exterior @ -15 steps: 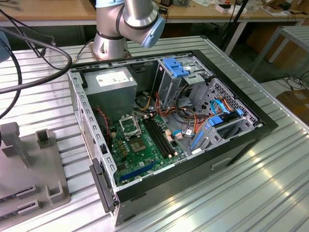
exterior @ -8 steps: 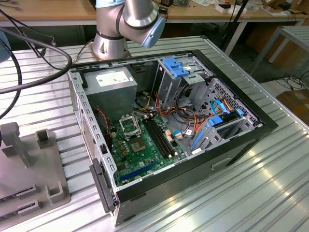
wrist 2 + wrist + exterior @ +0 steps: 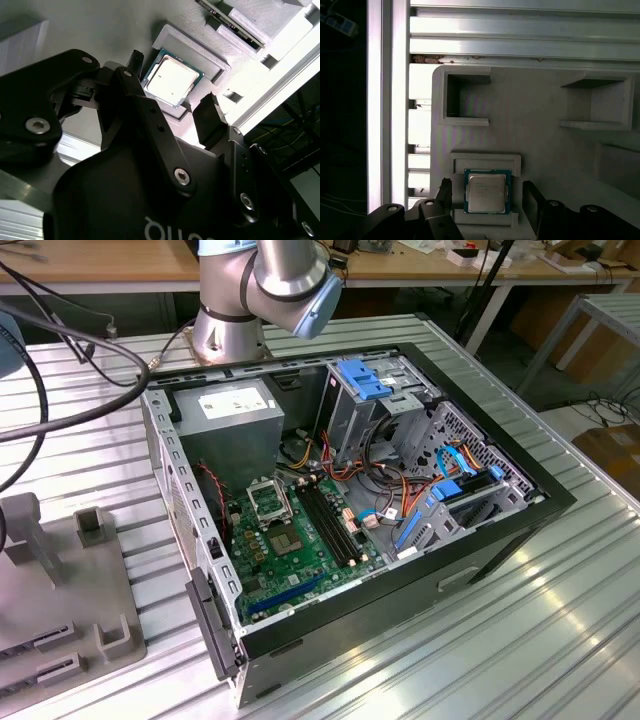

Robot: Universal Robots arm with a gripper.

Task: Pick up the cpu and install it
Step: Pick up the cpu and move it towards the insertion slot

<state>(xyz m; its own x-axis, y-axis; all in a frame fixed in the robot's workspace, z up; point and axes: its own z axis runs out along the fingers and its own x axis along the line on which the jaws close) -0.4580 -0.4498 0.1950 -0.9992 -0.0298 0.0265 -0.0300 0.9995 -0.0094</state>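
The cpu is a thin square chip with a silver face and a green rim. It lies flat in a shallow pocket of a grey printed holder. In both wrist views my gripper is open and straddles the chip, one black finger on each side. The second wrist view shows the cpu bright between the fingertips, with the gripper hanging just over it, apparently not touching. In the exterior view the silver-framed socket sits on the green motherboard inside the open computer case.
The grey holder stands on the ribbed metal table at the exterior view's left, beside the case. It has other raised pockets. Inside the case are a power supply, drive cages with blue clips and loose cables.
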